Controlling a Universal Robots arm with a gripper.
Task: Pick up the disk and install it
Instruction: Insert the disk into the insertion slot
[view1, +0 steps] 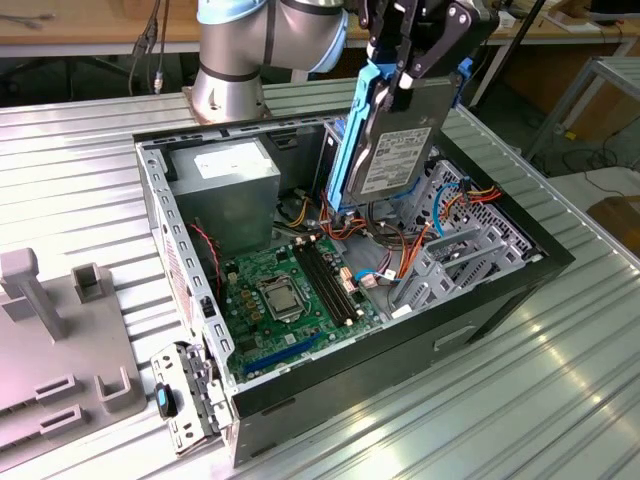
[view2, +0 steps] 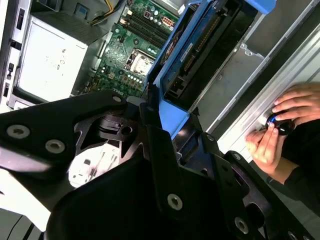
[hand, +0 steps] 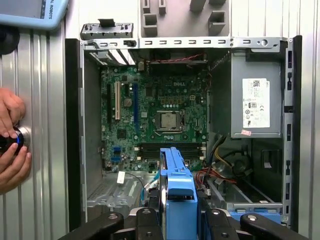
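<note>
Disk pinched tight between the black fingers of the gripper, clamped near its upper end in the exterior view. Hanging on edge, close to upright with a slight tilt, label face out toward the exterior camera, bright blue carrier rail down the side toward the exterior view's left. Held up above the open computer case, lower end just over the orange wiring and near the grey drive cage, not seated in any bay. No telling about contact between the lower corner and the wires.

Down inside the case: green motherboard lying flat, silver CPU socket near its middle, grey power supply just beside the board on the side toward the arm base. All of it parked on a ribbed metal table, with a grey fixture block off at the exterior view's left, apart from the case.

From the first wrist view, a look straight down the blue carrier edge onto the board, black gripper links on either side of it. In both wrist views, also a person's hands on the table just beside the case, fingers around a small dark knob with a bit of blue glow.
</note>
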